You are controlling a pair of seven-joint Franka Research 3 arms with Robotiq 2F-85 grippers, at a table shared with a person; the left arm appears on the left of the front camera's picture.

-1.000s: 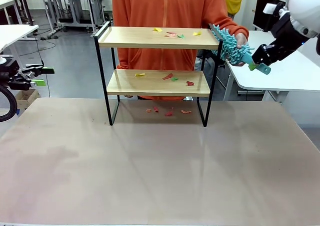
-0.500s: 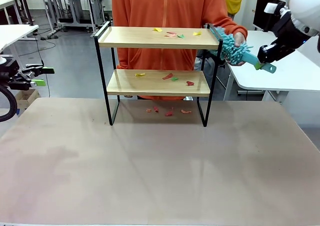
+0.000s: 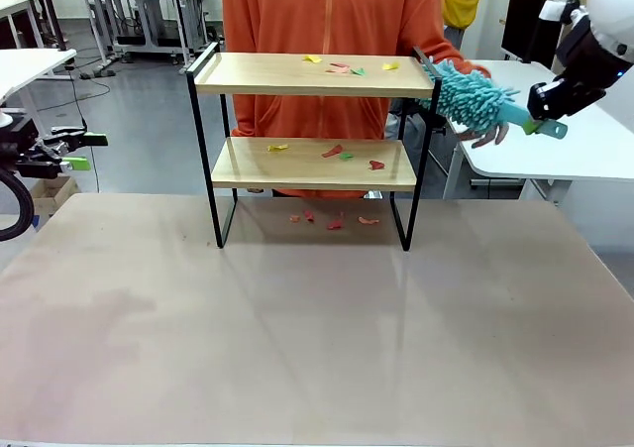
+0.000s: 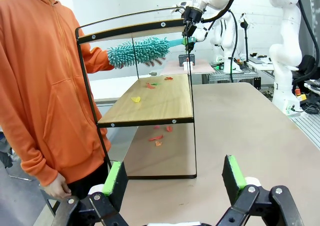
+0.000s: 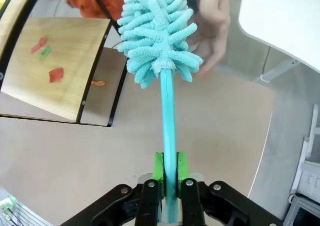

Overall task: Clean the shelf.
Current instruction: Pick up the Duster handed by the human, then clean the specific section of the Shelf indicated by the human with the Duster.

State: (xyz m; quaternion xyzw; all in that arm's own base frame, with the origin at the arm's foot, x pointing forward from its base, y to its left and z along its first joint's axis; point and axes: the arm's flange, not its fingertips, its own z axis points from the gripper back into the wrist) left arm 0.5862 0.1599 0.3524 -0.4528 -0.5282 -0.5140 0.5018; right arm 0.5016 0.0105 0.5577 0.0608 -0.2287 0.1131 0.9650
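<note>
Right gripper clenched the duster handle at upper right, beside the shelf. Left gripper sat spread wide. The next move appeared to be sweeping scraps off the top board.

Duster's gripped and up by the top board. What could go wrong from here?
The person's hand is right beside the duster; a sweep could strike it.
The shelf stands on thin legs; a sideways push from the duster may slide or tip it.
Scraps on top may just fall to the table, where others already lie.
</note>
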